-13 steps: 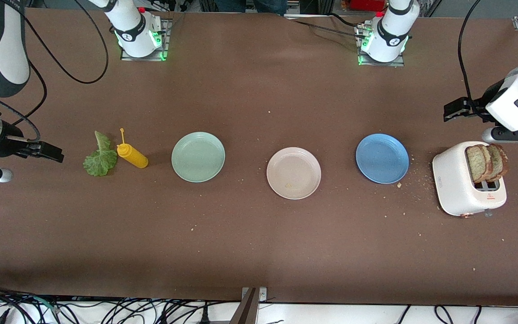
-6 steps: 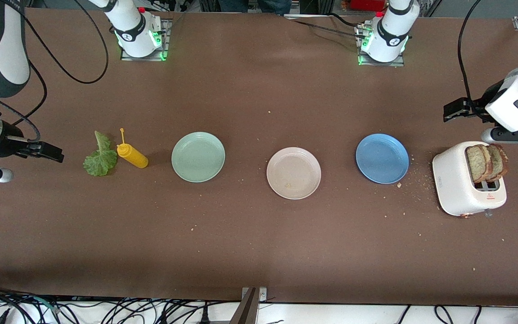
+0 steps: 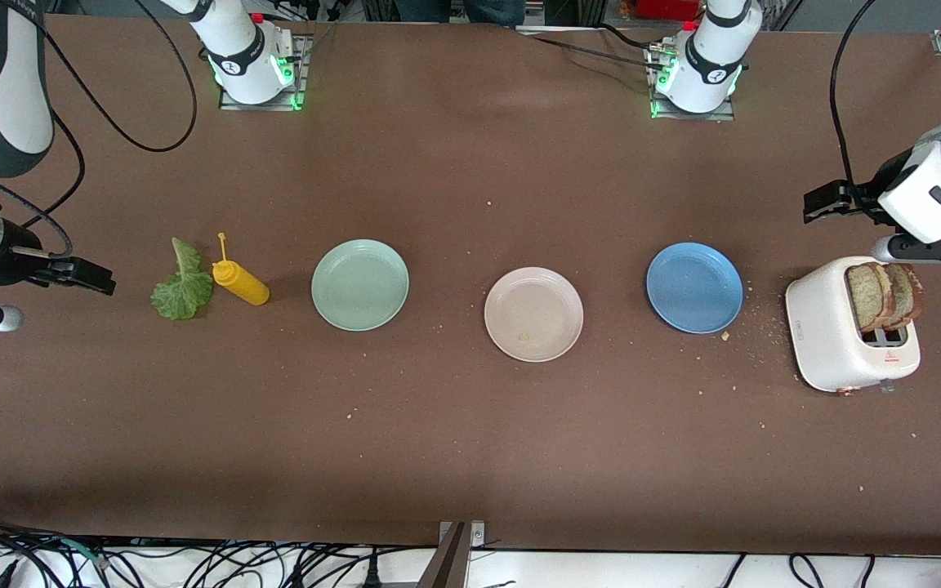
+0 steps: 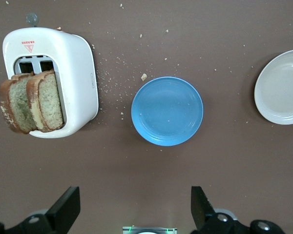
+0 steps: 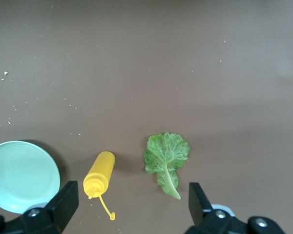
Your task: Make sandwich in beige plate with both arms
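Observation:
Two brown speckled toast slices (image 3: 885,294) (image 4: 29,100) stand upright in the slots of a white toaster (image 3: 834,339) at the left arm's end of the table. A crinkled green lettuce leaf (image 3: 181,286) (image 5: 167,155) lies flat at the right arm's end. The beige plate (image 3: 533,314) (image 4: 281,87) sits mid-table, holding only a crumb. My left gripper (image 3: 826,200) (image 4: 135,209) hangs open over bare table beside the toaster. My right gripper (image 3: 86,276) (image 5: 132,204) hangs open over bare table beside the lettuce. Neither holds anything.
A yellow squeeze bottle (image 3: 239,282) (image 5: 100,174) lies beside the lettuce. A mint-green plate (image 3: 360,285) (image 5: 19,175) and a blue plate (image 3: 694,287) (image 4: 167,110) flank the beige one. Crumbs lie scattered near the toaster (image 4: 75,73).
The left arm's wrist has shifted very slightly above the toaster. The right arm and all objects have stayed where they were.

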`<state>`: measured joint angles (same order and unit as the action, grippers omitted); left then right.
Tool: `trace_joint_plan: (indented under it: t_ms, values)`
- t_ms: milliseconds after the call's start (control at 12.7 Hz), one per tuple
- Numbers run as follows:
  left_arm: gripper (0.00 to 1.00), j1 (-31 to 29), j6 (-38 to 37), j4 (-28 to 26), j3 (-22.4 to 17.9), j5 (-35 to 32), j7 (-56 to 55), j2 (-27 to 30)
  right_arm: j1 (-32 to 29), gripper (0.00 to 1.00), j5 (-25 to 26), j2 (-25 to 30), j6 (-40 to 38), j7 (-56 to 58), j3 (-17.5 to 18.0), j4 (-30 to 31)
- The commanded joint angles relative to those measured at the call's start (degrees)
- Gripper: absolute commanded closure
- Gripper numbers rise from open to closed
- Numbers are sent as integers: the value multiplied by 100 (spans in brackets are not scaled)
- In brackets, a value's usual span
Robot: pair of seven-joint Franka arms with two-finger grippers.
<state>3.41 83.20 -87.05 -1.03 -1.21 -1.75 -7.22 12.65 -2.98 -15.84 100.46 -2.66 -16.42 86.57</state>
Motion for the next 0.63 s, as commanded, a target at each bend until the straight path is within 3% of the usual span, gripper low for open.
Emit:
trace_joint_plan:
  t_ms: [0,553]
  values:
    - [0,11,-14,39,-11,68,8,-7,-69,0,-115,-50,-123,-51,7,-132]
    - [0,19,-32,48,50,59,-71,-33,-60,0,-115,-50,-123,-60,7,-132]
